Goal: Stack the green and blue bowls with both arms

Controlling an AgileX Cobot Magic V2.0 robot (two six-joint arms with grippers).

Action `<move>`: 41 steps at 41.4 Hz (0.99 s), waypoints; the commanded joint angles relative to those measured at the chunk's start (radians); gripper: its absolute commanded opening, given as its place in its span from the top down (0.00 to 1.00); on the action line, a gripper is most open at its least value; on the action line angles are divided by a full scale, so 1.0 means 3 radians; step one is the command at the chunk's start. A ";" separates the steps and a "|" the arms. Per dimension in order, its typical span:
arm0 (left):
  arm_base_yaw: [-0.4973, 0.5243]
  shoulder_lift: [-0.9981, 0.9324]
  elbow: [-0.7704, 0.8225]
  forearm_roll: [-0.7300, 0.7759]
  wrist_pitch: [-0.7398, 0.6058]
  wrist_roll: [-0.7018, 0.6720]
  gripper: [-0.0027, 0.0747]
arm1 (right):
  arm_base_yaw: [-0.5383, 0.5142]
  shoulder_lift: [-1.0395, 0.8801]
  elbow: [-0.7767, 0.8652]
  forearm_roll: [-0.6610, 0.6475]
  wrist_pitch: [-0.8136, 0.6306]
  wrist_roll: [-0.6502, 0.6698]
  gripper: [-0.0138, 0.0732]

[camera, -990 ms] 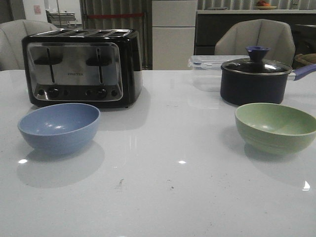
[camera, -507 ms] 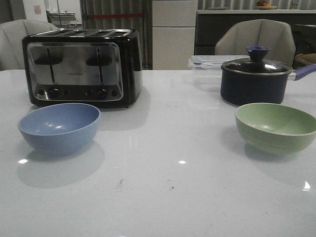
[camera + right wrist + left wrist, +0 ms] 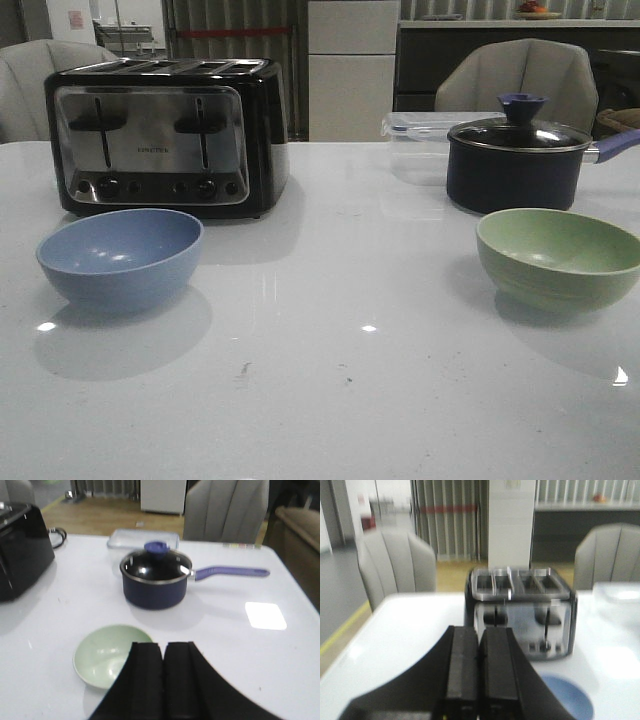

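Here, in the front view, we count two bowls: one blue bowl on the left of the table and one green bowl on the right, well apart, both upright and unstacked. We count one toaster just behind the blue bowl, one dark pot with a lid behind the green bowl, one clear plastic box just behind and to the left of the pot, and two chairs past the far edge of the table. Neither arm shows in this view.

Next, in the left wrist view, we count one toaster with four slots, one blue bowl in front of it, partly hidden by the claw, and two chairs behind the table. The left claw hangs above the table on the near side of the blue bowl, touching nothing. Its two fingers lie pressed together, with only a thin seam between them, and they hold nothing.

Lastly, in the right wrist view, we count one green bowl, one dark pot with a blue knob and a long blue handle, one clear box behind it, one corner of the toaster and one chair. The right claw hangs over the table, overlapping the near edge of the green bowl in the picture. Its fingers are likewise pressed together and grip nothing.
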 commanded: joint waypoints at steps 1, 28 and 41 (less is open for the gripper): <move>-0.0021 0.0202 -0.0118 -0.0003 -0.0019 -0.0002 0.85 | -0.0025 0.0259 -0.0125 -0.0023 -0.0099 -0.0004 0.78; -0.0021 0.0820 -0.0111 -0.0003 0.0279 -0.0002 0.79 | -0.0025 0.1353 -0.0026 -0.0023 -0.0011 -0.0004 0.59; -0.0021 0.0851 -0.0111 -0.0003 0.0279 -0.0002 0.33 | -0.0025 0.1612 -0.0026 -0.0011 -0.0118 -0.0004 0.24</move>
